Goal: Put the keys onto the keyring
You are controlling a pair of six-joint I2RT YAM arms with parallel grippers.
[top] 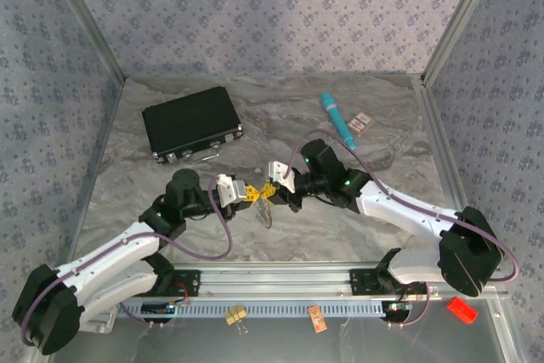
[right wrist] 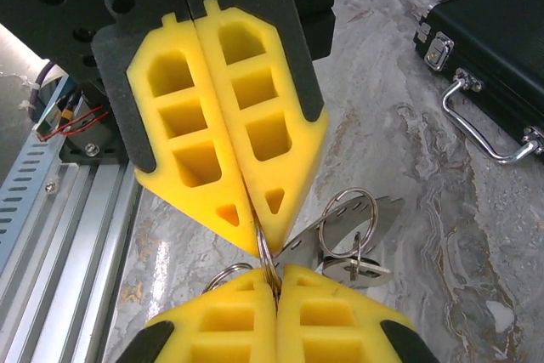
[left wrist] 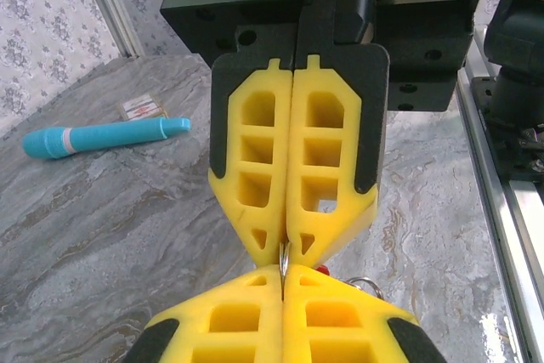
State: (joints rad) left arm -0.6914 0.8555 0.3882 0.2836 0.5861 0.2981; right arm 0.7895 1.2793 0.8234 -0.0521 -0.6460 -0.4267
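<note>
The grey, marbled tabletop (top: 280, 108) spreads out between patterned walls, and the two arms reach in from its near edge and meet at its middle. A black case (top: 192, 122) lies shut at the far left, its metal handle and latch facing the arms; it also shows in the right wrist view (right wrist: 501, 31). The left pincer (top: 252, 195) and the right pincer (top: 269, 190) stand tip to tip, well above the surface. In both wrist views each pincer's yellow fingers are pressed together, and the two pairs of tips nearly touch. A teal pen-like stick (top: 337, 121) lies on the far right of the tabletop, well apart from the arms. The keyring (right wrist: 266, 252) is a thin silvery wire loop that runs into the seam of both pincers, so each one pinches it; from above it hangs as a small metal cluster (top: 265, 210) under the meeting tips. Flat silvery keys (right wrist: 387, 218) and smaller rings dangle from it beside the right pincer (right wrist: 274, 276). A small packet (top: 363, 122) lies just beside the stick.
</note>
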